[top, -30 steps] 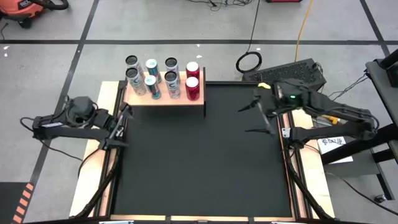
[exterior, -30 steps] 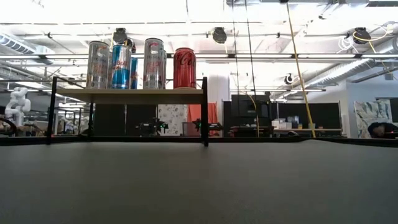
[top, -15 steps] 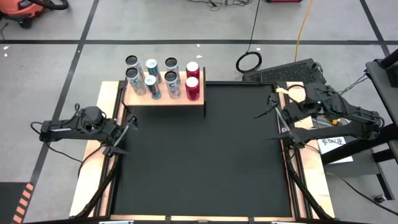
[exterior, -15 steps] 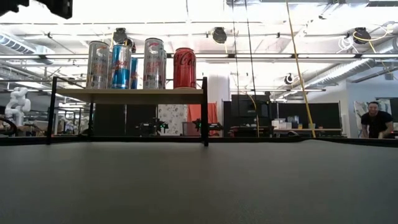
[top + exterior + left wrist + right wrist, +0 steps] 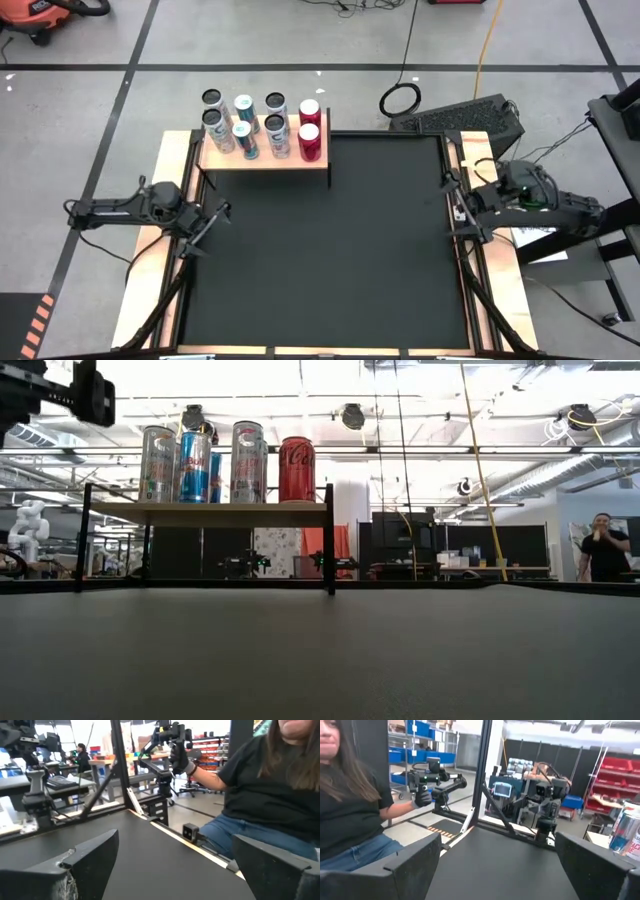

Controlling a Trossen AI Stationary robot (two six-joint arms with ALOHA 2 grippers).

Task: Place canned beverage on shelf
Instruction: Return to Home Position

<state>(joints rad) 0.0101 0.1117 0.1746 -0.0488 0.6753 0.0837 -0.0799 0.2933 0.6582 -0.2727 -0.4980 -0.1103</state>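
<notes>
**High view: eight cans on the shelf, both grippers spread and holding nothing**

High view shows the shelf (image 5: pixel 268 161) at the far left corner of the black table (image 5: pixel 330 260). Eight cans (image 5: pixel 262 122) stand upright on it in two rows of four. In each row the order runs silver, blue, white-pink, then red at the end nearest the table's middle.

In the low view the front row stands side by side on the pale board. The red can (image 5: pixel 296 468) is at the end post and the blue can (image 5: pixel 195 466) is second from the other end.

The left gripper (image 5: pixel 208 230) hangs over the table edge in front of the shelf's silver-can end, apart from the shelf. Its fingers (image 5: pixel 90 857) are spread wide with nothing between them.

The right gripper (image 5: pixel 453 206) sits well apart from the shelf, at the table's opposite edge beyond the red-can end. Its fingers (image 5: pixel 415 860) are likewise spread and empty.

Part of the left arm (image 5: pixel 62 392) shows above and beside the shelf in the low view.

A seated person (image 5: pixel 270 785) in a black top shows past the left gripper. Their gloved hand (image 5: pixel 179 762) grips a handle on a jointed rig.

Another person (image 5: pixel 605 546) stands far off in the room behind the shelf's red-can side.
</notes>
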